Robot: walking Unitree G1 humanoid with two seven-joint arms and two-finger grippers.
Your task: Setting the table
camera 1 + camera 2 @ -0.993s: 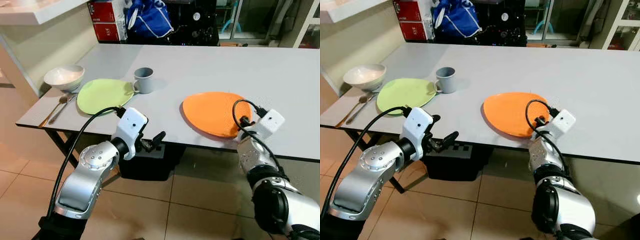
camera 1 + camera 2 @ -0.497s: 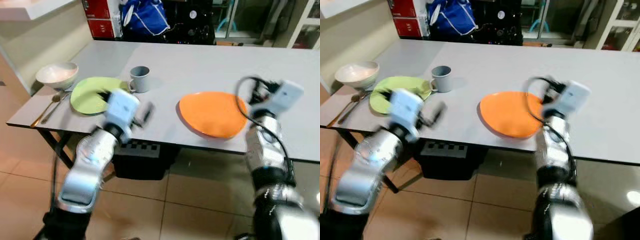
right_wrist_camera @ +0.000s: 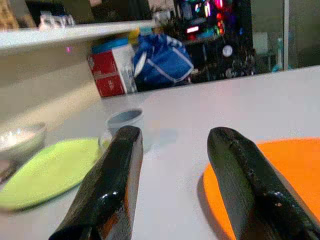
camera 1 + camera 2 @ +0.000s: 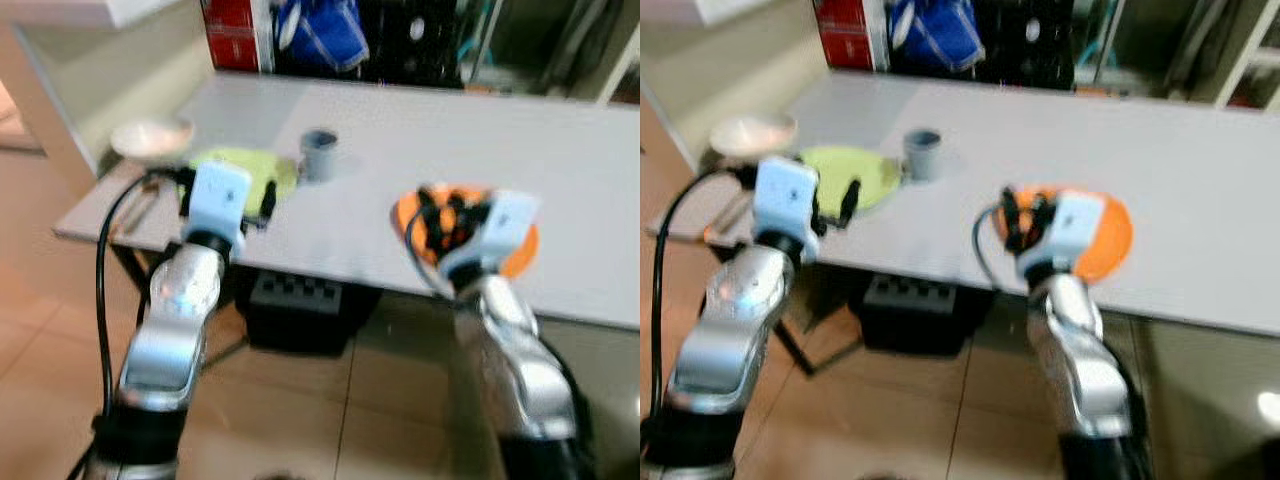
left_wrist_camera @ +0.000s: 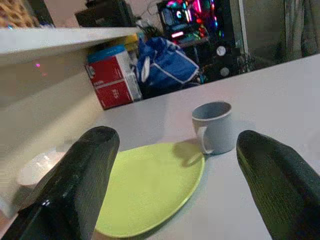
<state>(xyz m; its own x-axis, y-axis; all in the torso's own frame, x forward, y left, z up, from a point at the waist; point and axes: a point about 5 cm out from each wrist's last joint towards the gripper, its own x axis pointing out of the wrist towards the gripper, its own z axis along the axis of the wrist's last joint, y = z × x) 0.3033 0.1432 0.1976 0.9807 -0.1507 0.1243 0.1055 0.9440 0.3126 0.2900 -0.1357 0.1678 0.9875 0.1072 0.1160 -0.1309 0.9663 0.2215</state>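
The head views are blurred. On the grey table lie a green plate and an orange plate, with a grey cup between them further back and a white bowl at the far left. My left gripper is open and empty at the table's near edge, pointing over the green plate. My right gripper is open and empty, hovering at the orange plate's near left rim and covering part of it.
Cutlery lies at the table's left edge beside the green plate. Red boxes and a blue bag stand at the far end. A pale counter flanks the left. A black crate sits under the table.
The camera has shifted and blurred. Both arms have risen and are now above table height. The right gripper swung left over the orange plate's rim; the left now faces the green plate.
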